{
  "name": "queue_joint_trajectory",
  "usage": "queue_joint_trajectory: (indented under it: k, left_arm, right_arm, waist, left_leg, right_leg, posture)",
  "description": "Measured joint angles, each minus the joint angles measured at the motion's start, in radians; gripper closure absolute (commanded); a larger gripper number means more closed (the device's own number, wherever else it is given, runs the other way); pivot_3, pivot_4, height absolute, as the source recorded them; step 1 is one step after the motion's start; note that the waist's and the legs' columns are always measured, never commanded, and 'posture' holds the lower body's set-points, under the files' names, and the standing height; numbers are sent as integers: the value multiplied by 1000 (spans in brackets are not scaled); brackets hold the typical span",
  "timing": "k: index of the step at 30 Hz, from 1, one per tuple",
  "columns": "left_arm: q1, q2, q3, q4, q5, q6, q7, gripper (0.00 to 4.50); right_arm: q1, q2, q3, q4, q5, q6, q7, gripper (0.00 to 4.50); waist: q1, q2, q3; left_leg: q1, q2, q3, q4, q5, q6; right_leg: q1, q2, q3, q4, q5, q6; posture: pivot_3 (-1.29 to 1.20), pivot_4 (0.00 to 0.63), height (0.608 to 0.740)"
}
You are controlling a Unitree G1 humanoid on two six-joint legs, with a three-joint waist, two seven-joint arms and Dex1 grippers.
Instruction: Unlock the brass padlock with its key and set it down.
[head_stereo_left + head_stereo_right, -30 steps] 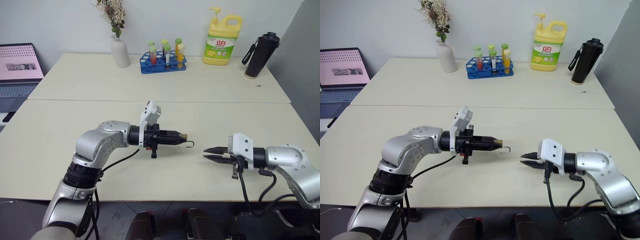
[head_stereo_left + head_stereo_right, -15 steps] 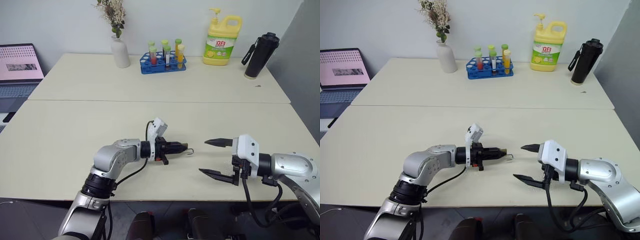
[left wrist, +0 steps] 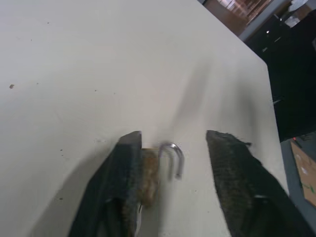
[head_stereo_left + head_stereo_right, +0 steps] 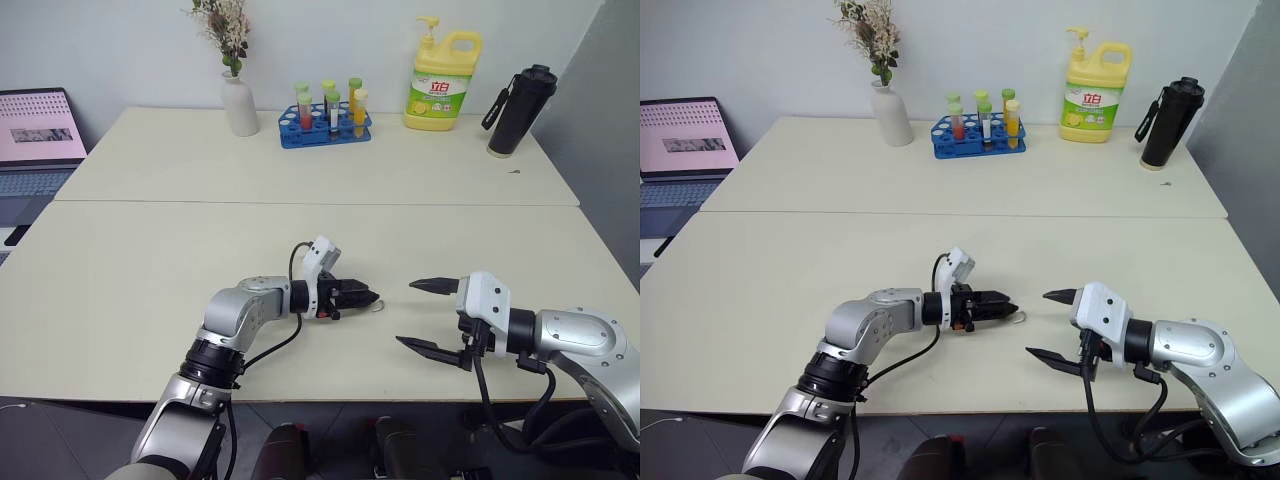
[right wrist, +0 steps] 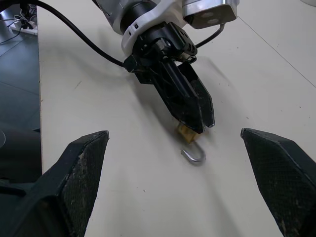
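Padlock down on the table!
Left gripper (image 3: 170, 153) spread around the brass padlock (image 3: 149, 170) (shackle sprung); right gripper (image 4: 420, 315) gapes wide, lower right.

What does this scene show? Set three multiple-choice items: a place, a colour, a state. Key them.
1. Where is the small gold-coloured brass padlock with a silvery shackle?
A. In the blue tube rack
B. On the beige table at the left gripper's fingertips
C. Beside the black bottle

2. What colour is the plastic pump-top detergent jug?
A. Yellow
B. Red
C. White

3. How is the right gripper?
A. Shut on a key
B. Shut, empty
C. Wide open, empty

Key:
1 B: the brass padlock lies on the table against the left gripper.
2 A: the jug is yellow.
3 C: the right gripper has its fingers spread, with nothing between them.
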Motion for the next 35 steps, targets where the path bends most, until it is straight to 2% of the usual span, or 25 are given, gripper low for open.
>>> queue_joint_trajectory:
  k: [3,7,12,15,17,21,26,35]
  left_arm:
    - [-5,4,-1,3,34,-61,0,460]
    - [-24,24,35,-4,88,-224,21,460]
    - [11,195,78,-178,142,-385,-34,460]
    - [89,269,87,-266,160,-435,-67,460]
    - [187,352,94,-340,173,-466,-100,460]
    - [312,466,160,-438,153,-474,-155,460]
    - [372,487,218,-505,102,-434,-162,460]
    - [398,487,220,-520,85,-438,-153,460]
  right_arm:
    - [1,-1,0,0,0,3,-1,0]
    - [1,-1,0,0,0,5,-2,0]
    - [5,-7,-1,13,-2,5,0,0]
    - [3,-9,-1,27,-3,-3,6,0]
    - [2,-19,-7,46,-6,-14,21,0]
    - [3,-47,-48,98,-7,-54,63,0]
    - [0,-51,-79,158,5,-97,119,0]
    - [-29,-55,-77,259,-20,-169,178,0]
  waist:
    - [0,0,0]
    - [0,0,0]
    - [-3,0,0]
    - [-2,0,0]
    - [-5,0,0]
    - [0,0,0]
    - [5,0,0]
    - [0,0,0]
  left_leg:
    - [0,0,0,0,0,0]
    - [0,0,0,0,0,0]
    - [0,1,1,-2,0,0]
    - [0,1,1,-1,0,0]
    - [0,1,2,-2,0,0]
    - [1,2,1,-1,0,0]
    - [0,1,2,-1,0,0]
    - [1,2,1,-1,0,0]
  right_leg:
    - [0,0,0,0,0,0]
    - [0,0,0,0,0,0]
    - [-1,0,1,0,0,0]
    - [0,-1,1,-1,0,0]
    - [-1,-2,2,-1,0,0]
    - [-1,-3,0,-1,0,0]
    - [0,-2,0,-1,0,0]
    - [0,-2,0,-1,0,0]
  posture:
    - [0,150,740]
    - [0,150,740]
    - [0,150,740]
    - [0,150,740]
    - [0,150,740]
    - [0,150,740]
    - [0,150,740]
    - [0,150,740]
